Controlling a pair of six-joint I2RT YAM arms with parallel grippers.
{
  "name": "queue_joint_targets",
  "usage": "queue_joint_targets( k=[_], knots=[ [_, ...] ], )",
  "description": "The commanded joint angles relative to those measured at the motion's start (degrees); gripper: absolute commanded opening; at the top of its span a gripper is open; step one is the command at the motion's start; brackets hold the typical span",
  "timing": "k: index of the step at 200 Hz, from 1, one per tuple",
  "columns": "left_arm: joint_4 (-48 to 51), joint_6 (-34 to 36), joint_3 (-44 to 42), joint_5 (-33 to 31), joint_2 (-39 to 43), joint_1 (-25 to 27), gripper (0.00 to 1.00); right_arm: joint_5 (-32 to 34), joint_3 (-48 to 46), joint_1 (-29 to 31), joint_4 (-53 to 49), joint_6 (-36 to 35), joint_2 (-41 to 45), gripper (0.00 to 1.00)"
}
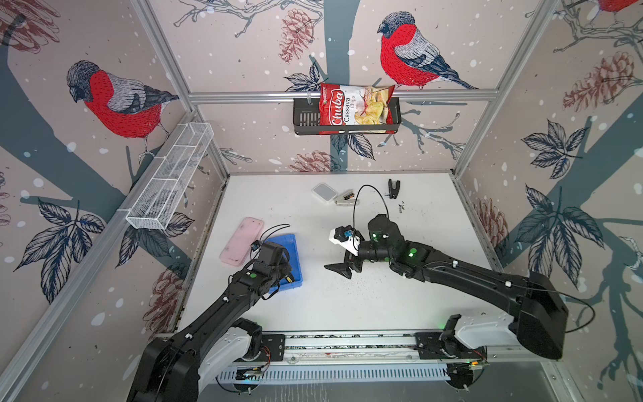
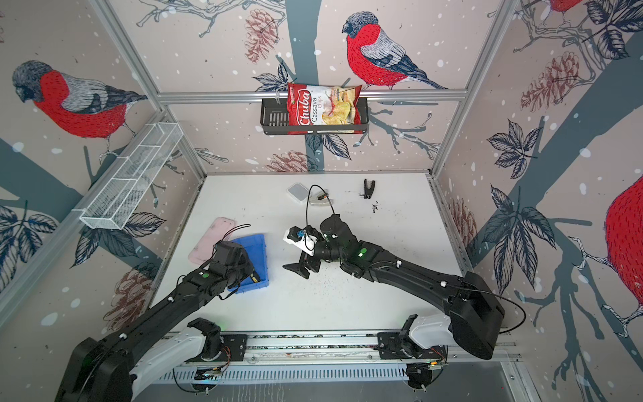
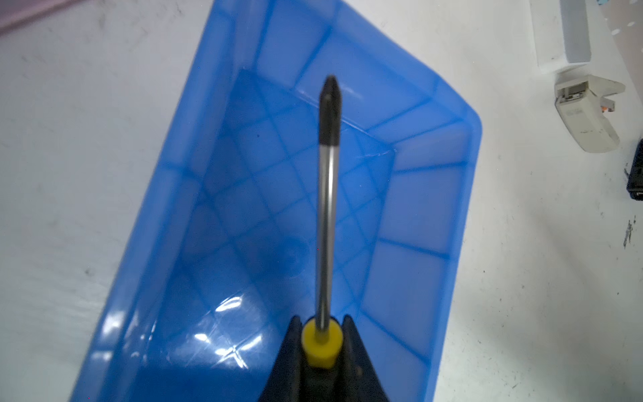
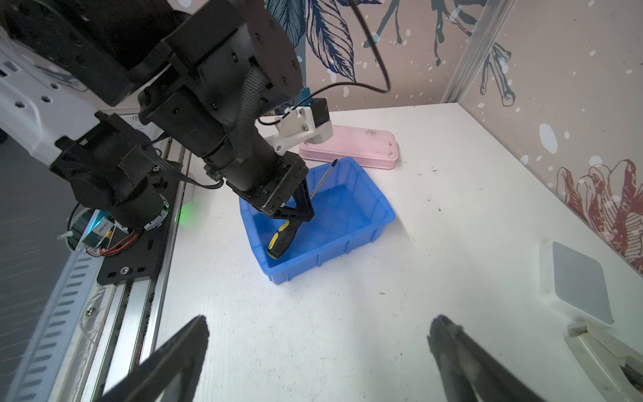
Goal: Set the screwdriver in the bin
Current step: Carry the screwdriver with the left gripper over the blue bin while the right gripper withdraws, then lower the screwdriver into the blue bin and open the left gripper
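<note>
Left jaws clamp the screwdriver (image 4: 282, 238), handle down inside the blue bin (image 4: 330, 258); right jaws spread wide, empty, above the tabletop (image 4: 435, 215).

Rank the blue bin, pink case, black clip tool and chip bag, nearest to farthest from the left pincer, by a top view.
From the left pincer:
1. blue bin: right under it.
2. pink case: left of the bin.
3. black clip tool: far back, right of middle.
4. chip bag: in the black basket, back wall.
</note>
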State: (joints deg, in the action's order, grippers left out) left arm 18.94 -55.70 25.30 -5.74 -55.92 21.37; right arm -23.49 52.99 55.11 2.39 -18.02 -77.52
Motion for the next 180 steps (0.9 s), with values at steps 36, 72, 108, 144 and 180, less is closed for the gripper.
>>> queue_joint_targets(
  k=[36, 72, 108, 144, 180],
  knots=[
    [-6.7, -1.4, -0.3, 5.1, -5.1, -1.9, 0.01, 0.1, 2.2, 1.6, -3.5, -3.6, -2.1, 1.0],
    [-4.0, -1.0, 1.3, 4.9, -7.9, -2.0, 0.06, 0.3, 2.4, 1.6, -4.0, -3.8, -2.0, 1.0],
    [-1.5, 0.3, 3.1, 3.8, -8.8, -2.0, 0.27, 0.5, 3.2, 1.6, -4.6, -4.3, -2.6, 0.99],
    [1.2, 1.5, 4.9, 2.1, -7.8, -2.0, 0.46, 1.5, 3.6, 1.4, -4.1, -3.0, -2.2, 1.0],
    [2.1, 4.8, 8.3, 1.3, -6.1, -2.0, 0.65, 0.8, 3.0, 0.5, -0.7, 0.0, -0.8, 1.0]
  ],
)
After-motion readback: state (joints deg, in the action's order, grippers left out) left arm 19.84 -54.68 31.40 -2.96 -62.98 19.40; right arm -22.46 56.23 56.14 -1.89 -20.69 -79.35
